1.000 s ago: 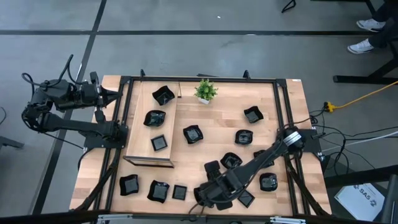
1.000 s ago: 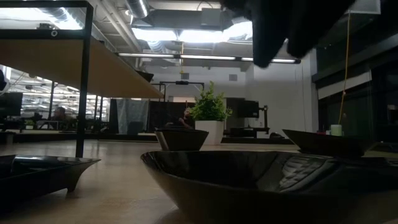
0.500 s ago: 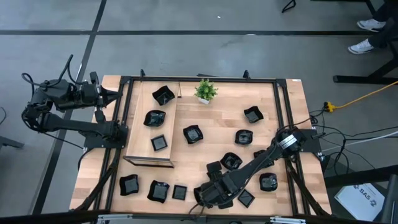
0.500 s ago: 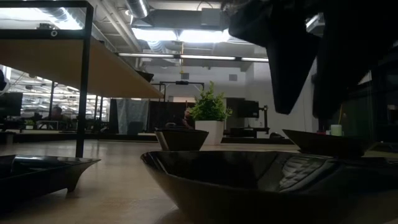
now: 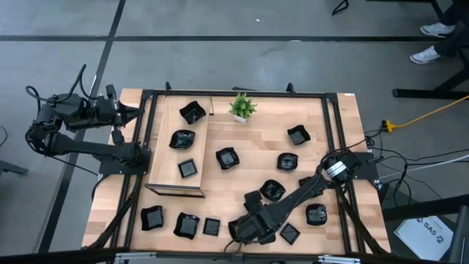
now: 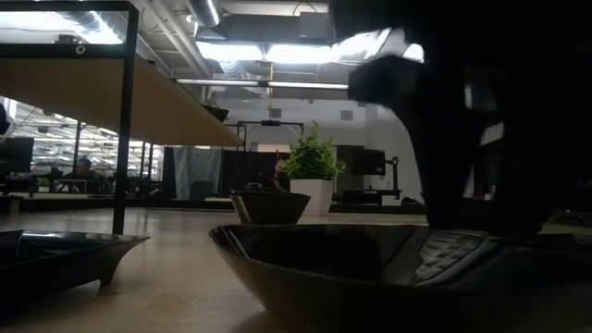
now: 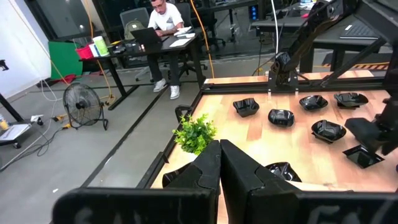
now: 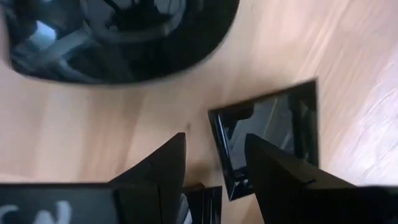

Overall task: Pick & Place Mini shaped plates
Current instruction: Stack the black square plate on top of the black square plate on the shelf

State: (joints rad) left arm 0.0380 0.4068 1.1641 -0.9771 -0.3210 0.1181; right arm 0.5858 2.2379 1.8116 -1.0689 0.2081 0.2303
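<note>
Your right tool [image 8: 214, 165] is low at the table's six o'clock edge, its fingers partly open with nothing between them yet. One finger sits over the rim of a small square plate [image 8: 273, 134], and a rounder plate [image 8: 124, 37] lies just past it. Your left tool [image 7: 219, 163] is pinched shut, holding nothing, and waits off the table near ten o'clock. I think you are only partly done: three plates sit on the raised wooden tray [image 5: 163, 150] at nine o'clock. Many plates still lie around the table [image 5: 337, 125].
</note>
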